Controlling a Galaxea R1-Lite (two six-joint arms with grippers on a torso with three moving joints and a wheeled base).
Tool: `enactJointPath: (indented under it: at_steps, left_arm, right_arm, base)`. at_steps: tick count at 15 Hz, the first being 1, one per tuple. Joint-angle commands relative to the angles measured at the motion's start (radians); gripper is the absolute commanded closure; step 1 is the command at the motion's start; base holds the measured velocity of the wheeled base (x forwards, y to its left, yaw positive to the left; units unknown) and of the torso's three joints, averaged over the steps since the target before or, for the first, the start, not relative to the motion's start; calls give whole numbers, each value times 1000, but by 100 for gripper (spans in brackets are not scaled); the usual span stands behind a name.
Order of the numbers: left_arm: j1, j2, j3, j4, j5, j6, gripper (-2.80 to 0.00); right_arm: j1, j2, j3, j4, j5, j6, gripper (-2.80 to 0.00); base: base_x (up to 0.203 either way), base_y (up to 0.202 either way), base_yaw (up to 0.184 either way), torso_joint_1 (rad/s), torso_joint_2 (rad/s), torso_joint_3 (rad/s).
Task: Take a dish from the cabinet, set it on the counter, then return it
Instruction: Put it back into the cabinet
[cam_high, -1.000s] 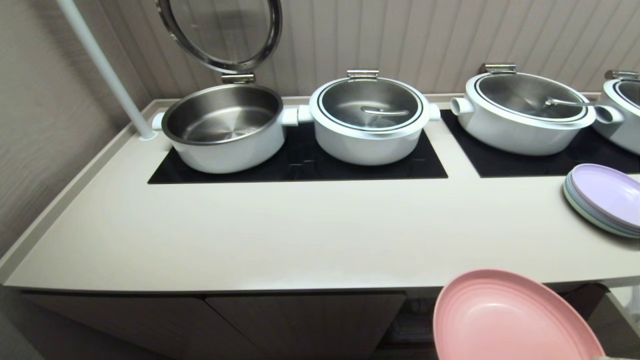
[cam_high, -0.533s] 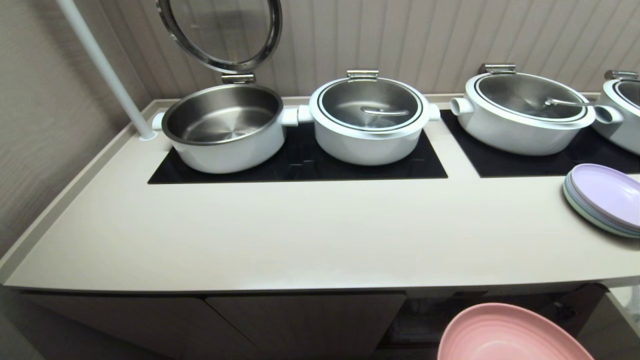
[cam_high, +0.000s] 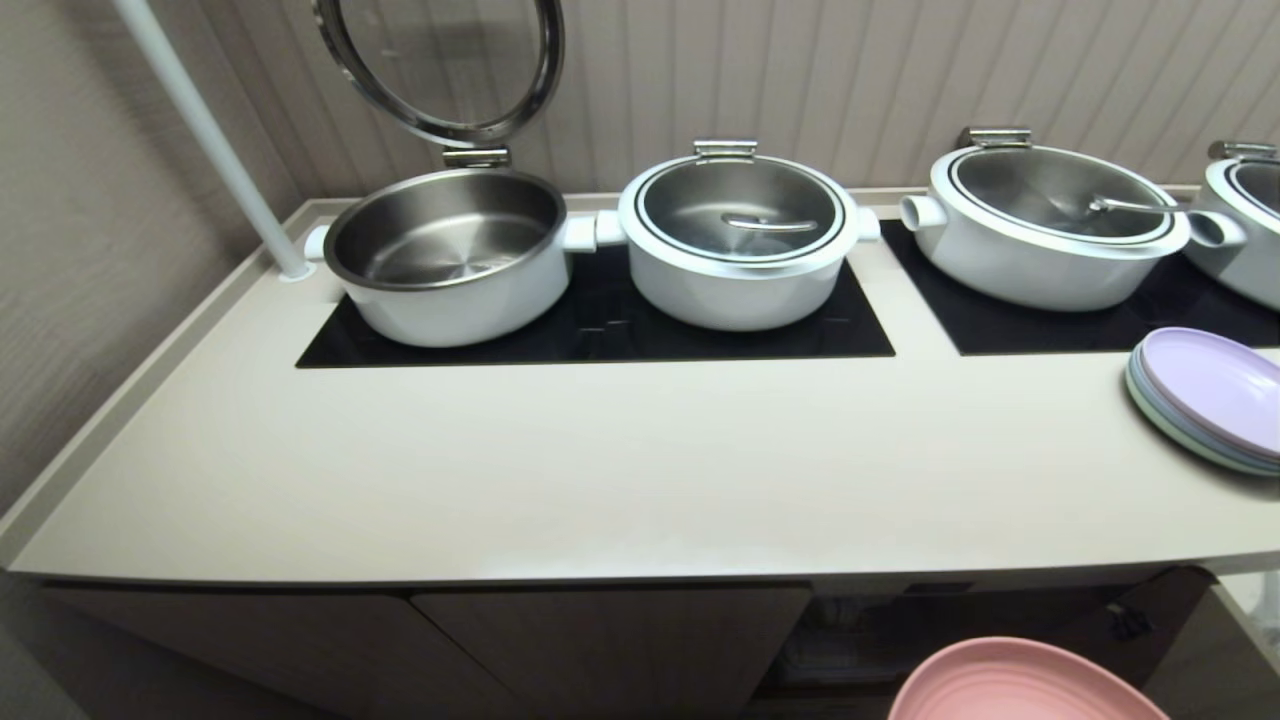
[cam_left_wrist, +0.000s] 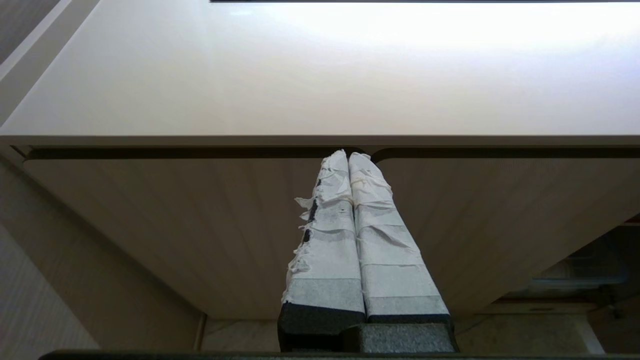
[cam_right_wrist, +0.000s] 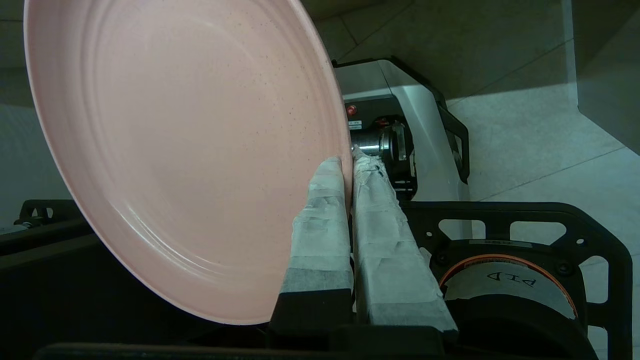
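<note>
One round, shallow pink plate hangs pinched by its rim in the right gripper jaws, below the smooth cream-beige counter edge before the beige cabinet, so only shelving it apparently remains; the left gripper jaws rest closed, empty.

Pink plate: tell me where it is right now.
The pink plate is at the head view's bottom right, below the counter edge, before the open cabinet, pinched at its rim by the right gripper.

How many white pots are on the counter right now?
4: open pot far left, lidded pot beside it, third pot to the right, fourth pot cut off at the right edge; more may be out of frame.
</note>
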Motion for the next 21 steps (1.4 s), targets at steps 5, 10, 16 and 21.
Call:
enactJointPath:
  at_steps: [5, 10, 16, 21]
  left_arm:
    - [0, 0, 0, 0, 0, -1, 0]
    - [0, 0, 0, 0, 0, 0, 0]
    - [0, 0, 0, 0, 0, 0, 0]
    - [0, 0, 0, 0, 0, -1, 0]
  right_arm:
    - [0, -39, -11, 9, 12, 4, 0]
    - [0, -103, -31, 138, 34, -1, 0]
    - [0, -100, -34, 136, 33, -3, 0]
    - [0, -100, -39, 142, 33, -3, 0]
  base:
    - [0, 0, 0, 0, 0, 0]
    - [0, 0, 0, 0, 0, 0]
    - [0, 0, 0, 0, 0, 0]
    - [0, 0, 0, 0, 0, 0]
